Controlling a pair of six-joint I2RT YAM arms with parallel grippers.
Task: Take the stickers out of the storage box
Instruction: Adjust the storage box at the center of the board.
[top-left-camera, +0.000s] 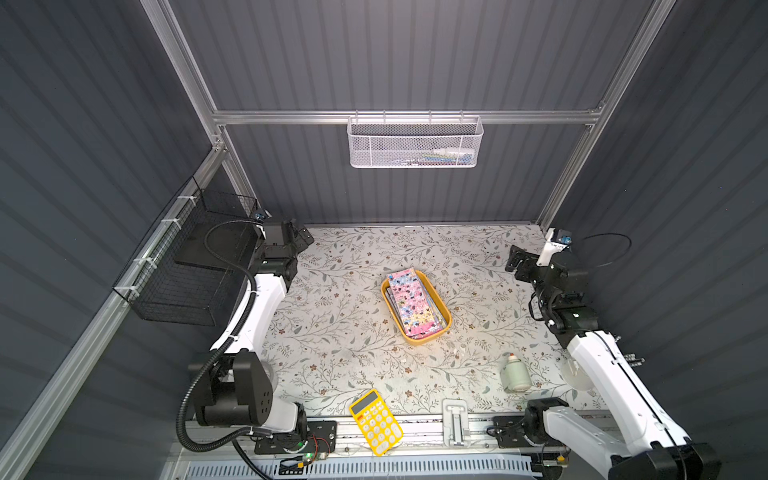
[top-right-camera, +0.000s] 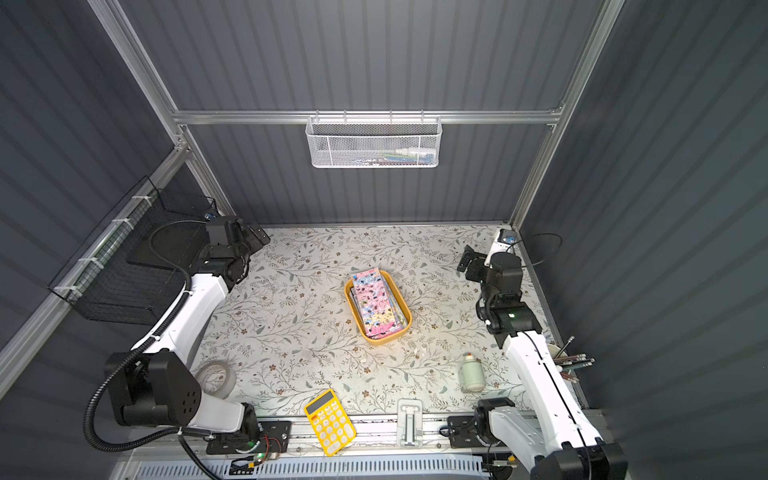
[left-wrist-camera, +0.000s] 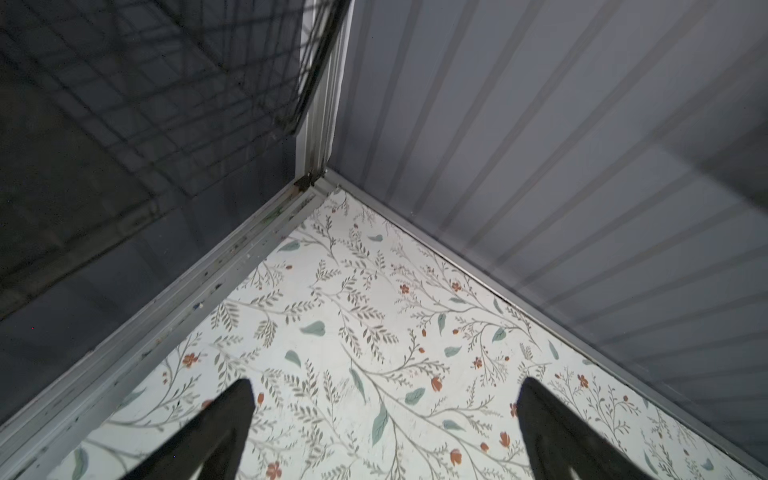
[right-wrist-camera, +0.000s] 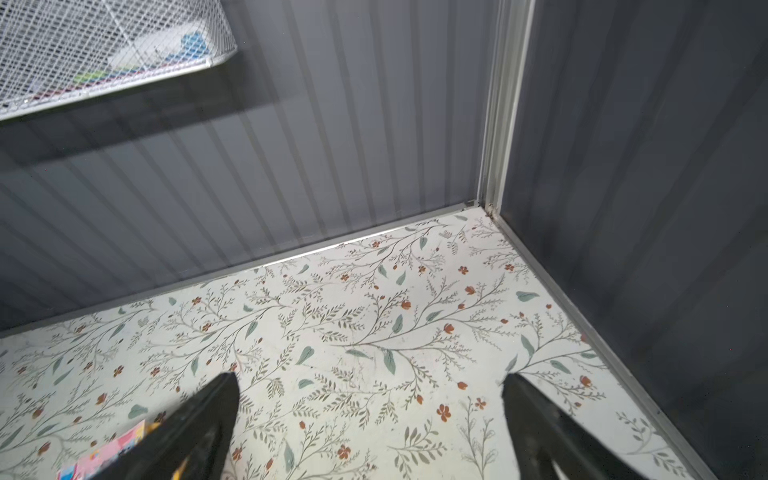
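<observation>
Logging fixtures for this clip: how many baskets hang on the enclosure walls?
2: a white mesh basket on the back rail and a black wire basket on the robot's left wall.

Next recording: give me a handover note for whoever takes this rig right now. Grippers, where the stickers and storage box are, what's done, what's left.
Left gripper: open, empty, over the floral table's far left corner.
Right gripper: open, empty, near the far right corner.
Glossy pink and multicoloured sticker sheets: stacked inside the shallow mustard-yellow plastic tray, mid-table.
Done: nothing; no sheet lies outside the tray.
Left: lift every sheet out onto the table.
</observation>
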